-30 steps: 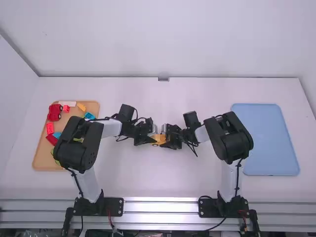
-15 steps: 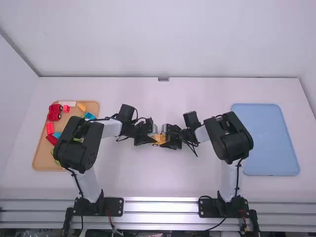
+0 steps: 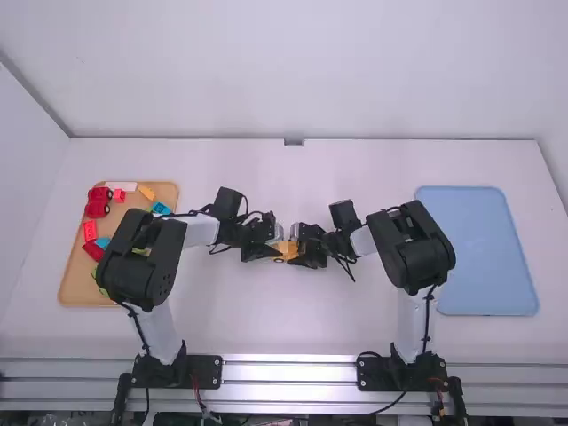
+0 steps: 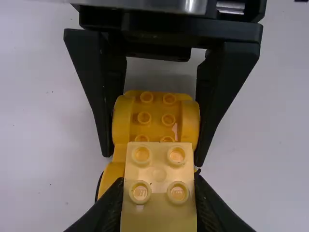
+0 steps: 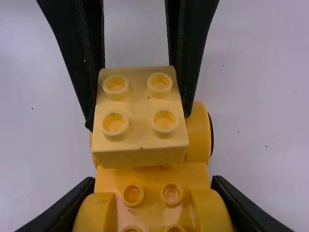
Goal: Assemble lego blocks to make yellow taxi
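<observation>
Yellow blocks [image 5: 140,147] lie well within the table edges [image 3: 399,141].

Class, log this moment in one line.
left gripper: holds pale block | right gripper: holds yellow chassis | block over chassis | seating unclear

Pale yellow block [image 5: 140,104] (buttery, really), deeper orange-yellow car base [image 5: 152,181], light blue tray [image 3: 484,253].

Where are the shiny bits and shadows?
High view: bright glare along the metal rail; left wrist view: glints on metal above the right gripper, soft shadow on the table between its fingers; right wrist view: gloss on the studded orange-yellow base.
</observation>
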`<state>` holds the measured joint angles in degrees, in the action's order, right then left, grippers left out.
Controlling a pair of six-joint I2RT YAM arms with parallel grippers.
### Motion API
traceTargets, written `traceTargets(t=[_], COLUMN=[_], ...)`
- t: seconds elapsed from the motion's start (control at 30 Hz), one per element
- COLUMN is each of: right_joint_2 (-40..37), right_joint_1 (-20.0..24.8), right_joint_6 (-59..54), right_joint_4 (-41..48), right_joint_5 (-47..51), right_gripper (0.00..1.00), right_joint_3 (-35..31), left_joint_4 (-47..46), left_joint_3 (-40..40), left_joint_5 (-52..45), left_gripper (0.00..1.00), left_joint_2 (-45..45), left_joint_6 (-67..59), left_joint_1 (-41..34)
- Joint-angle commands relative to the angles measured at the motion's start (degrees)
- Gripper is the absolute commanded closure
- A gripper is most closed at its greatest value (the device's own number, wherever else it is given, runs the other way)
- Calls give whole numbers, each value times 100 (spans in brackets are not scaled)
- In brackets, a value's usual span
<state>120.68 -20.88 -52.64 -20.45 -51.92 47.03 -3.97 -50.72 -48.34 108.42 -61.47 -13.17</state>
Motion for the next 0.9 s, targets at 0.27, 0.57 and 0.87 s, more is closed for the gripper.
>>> traceTargets(t=[0.27, 0.57, 0.87], right_joint_2=[83, 83, 83], right_joint_1=[-57, -57, -55], right_joint_6=[33, 33, 33], right_joint_4=[138, 138, 133], right_joint_5=[184, 188, 186], right_gripper=[52, 52, 52], right_joint_3=[-87, -87, -87], left_joint_4=[46, 103, -131], left_joint_3=[17, 17, 17], left_joint_5=[341, 293, 278], left_gripper=[83, 73, 79], left_joint_2=[44, 44, 44], left_joint_6=[-94, -133, -131], left_joint_1=[4, -26, -11])
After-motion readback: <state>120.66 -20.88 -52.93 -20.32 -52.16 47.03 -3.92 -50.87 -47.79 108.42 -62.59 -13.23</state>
